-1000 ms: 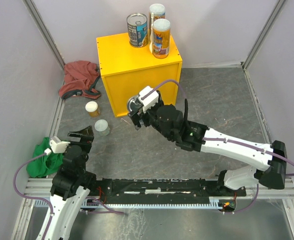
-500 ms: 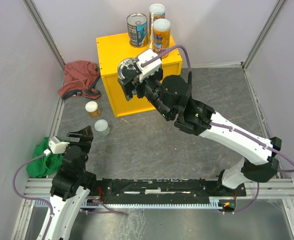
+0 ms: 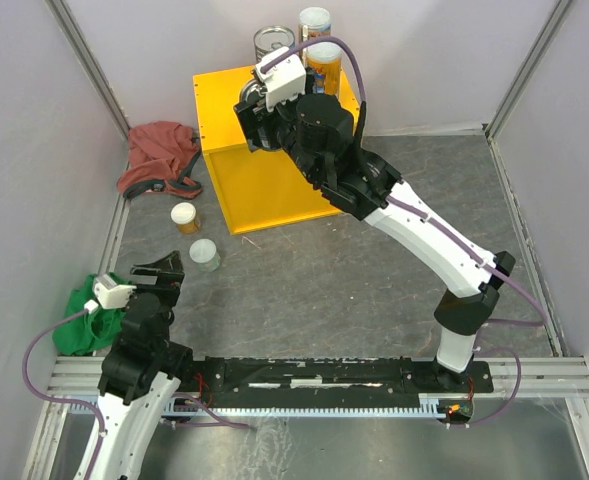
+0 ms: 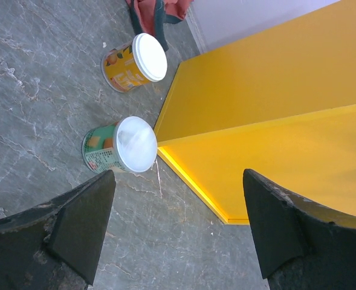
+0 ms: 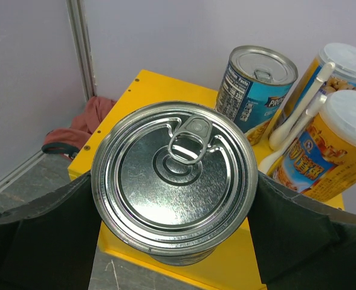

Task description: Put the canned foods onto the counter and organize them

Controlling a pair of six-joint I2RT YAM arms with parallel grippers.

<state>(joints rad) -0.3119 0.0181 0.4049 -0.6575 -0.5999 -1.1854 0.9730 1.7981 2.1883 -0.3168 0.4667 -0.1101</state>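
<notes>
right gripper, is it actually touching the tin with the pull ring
Touching. The right wrist view shows the tin pressed between the two black fingers of the right gripper, with no gap on either side.

From above, we can barely make out the held tin (image 5: 174, 175): the right gripper (image 3: 254, 112) and its wrist cover it, along with the lower parts of the blue tin (image 3: 272, 42) and front orange can (image 3: 322, 60). At the right wrist, the held tin's label hides under its lid and the rear orange can (image 5: 353, 60) runs off the right edge.
</notes>
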